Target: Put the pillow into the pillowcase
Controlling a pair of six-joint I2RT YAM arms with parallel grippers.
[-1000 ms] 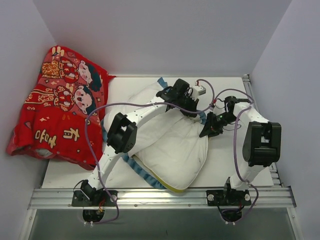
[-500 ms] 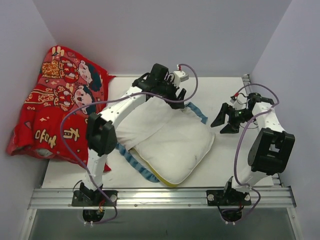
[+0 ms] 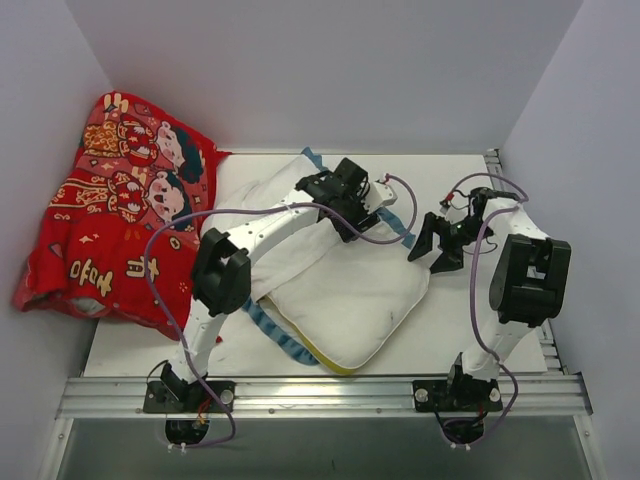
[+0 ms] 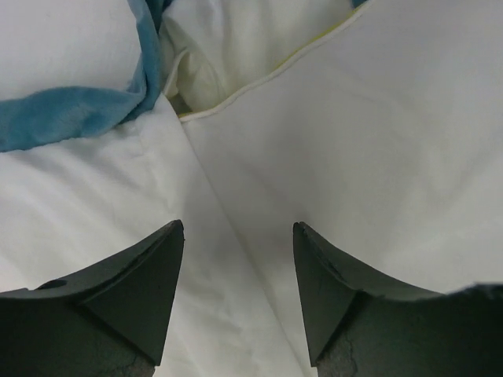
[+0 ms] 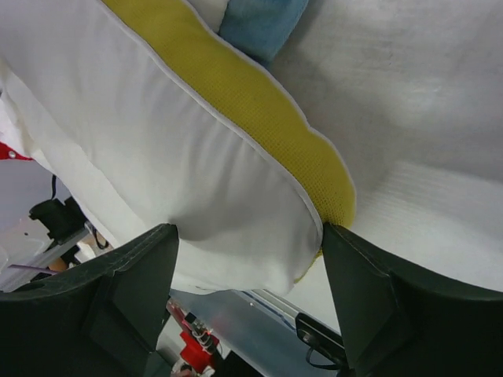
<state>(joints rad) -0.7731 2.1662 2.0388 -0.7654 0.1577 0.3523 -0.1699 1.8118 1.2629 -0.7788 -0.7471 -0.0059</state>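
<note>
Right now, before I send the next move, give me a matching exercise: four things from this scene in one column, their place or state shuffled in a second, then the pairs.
1. pillow
2. pillowcase
3. red cloth
4. right gripper

A. open, beside the pillow's right corner
B. bunched up at the far left
C. lying on top in the middle, yellow piping along its near edge
D. mostly underneath, blue trim showing at the near left

Pairs: 1-C, 2-D, 3-B, 4-A
</note>
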